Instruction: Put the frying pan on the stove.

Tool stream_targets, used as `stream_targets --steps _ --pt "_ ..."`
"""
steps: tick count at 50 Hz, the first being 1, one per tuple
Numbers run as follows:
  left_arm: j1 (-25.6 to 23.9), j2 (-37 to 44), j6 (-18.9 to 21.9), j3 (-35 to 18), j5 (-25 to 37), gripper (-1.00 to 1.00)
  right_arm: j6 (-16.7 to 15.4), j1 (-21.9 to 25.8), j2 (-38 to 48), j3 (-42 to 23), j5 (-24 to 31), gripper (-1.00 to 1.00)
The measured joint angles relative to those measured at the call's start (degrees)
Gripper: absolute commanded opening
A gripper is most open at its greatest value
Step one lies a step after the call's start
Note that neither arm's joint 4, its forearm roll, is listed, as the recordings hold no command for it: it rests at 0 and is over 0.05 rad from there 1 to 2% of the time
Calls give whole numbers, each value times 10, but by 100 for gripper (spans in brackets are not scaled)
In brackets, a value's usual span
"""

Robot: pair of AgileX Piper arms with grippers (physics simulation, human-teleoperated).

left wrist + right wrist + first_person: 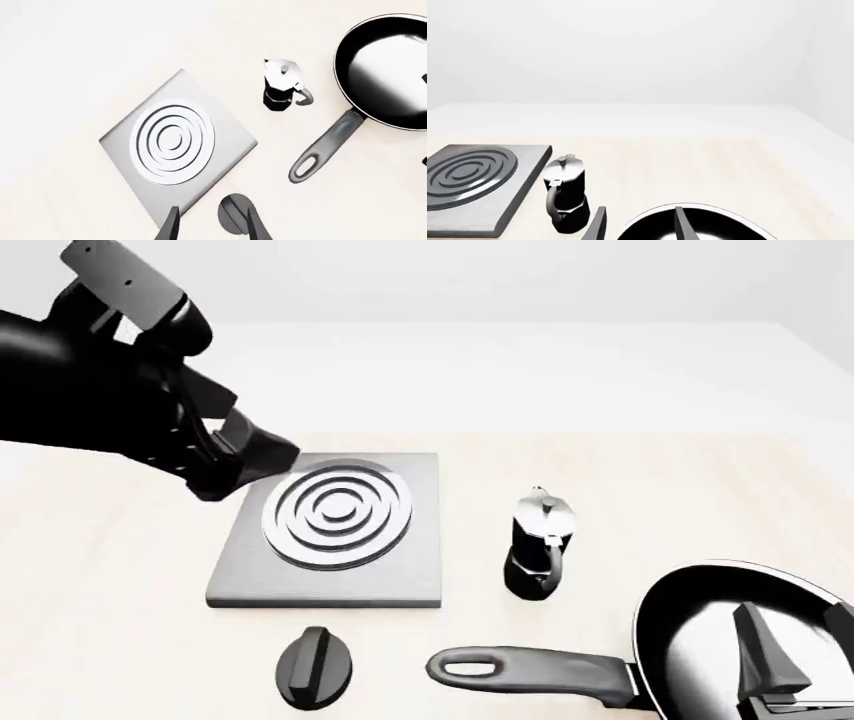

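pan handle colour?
Dark grey, with a loop hole at its end; the frying pan bowl is glossy black. Handle clearest in front view.

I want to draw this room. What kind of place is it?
Probably a pretend kitchen made on a computer: a stove, a frying pan and a moka pot sit on a plain table.

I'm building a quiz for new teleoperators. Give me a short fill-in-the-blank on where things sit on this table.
1. In the front view, the moka pot stands between the stove and the ____.
2. The frying pan rests on the ____, not on the stove.
3. The knob lies near the stove's ____ edge, on the arms' side.
4. The right gripper hovers over the pan with its jaws ____.

Missing words: frying pan; table; front; open
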Motion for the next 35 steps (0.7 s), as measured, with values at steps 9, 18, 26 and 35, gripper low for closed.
stream_targets --steps 9,18,26,35 --pt "-39 43 36 -44 48 100 0 0 0 0 0 100" --pt "-72 88 72 -65 68 100 0 0 0 0 0 100" --pt "-97 128 99 -78 76 100 0 0 0 0 0 100" --pt "-112 170 124 -90 80 100 0 0 0 0 0 100"
